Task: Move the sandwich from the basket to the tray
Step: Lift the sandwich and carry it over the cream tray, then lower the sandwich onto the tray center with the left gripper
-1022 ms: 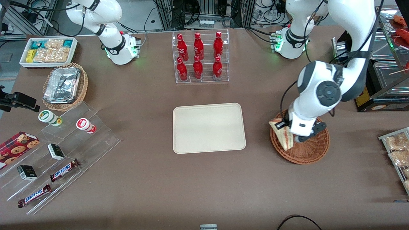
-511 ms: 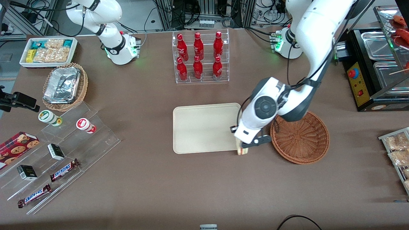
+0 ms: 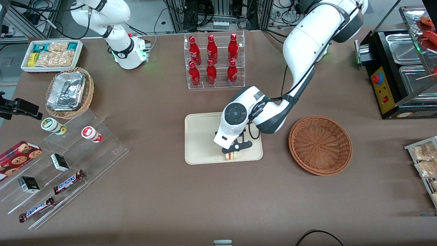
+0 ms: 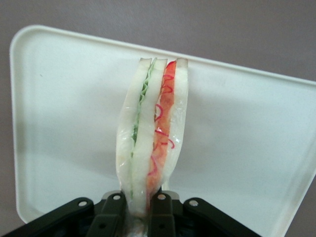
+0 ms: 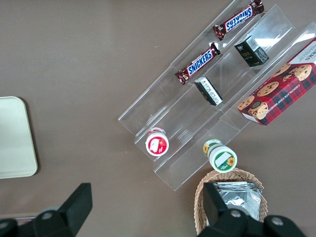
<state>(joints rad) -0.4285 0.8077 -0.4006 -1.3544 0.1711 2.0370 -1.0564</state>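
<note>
Tray edge under gripper-held sandwich

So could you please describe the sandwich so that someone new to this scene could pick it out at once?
Start at the cream-beige tray in the middle of the table, in front of the rack of red bottles. Over the tray's edge nearest the front camera, the working arm's claw is shut on the sandwich. It is a clear-wrapped white-bread wedge with green and red filling, the only food at the tray.

The brown table carries the tray and basket.
</note>
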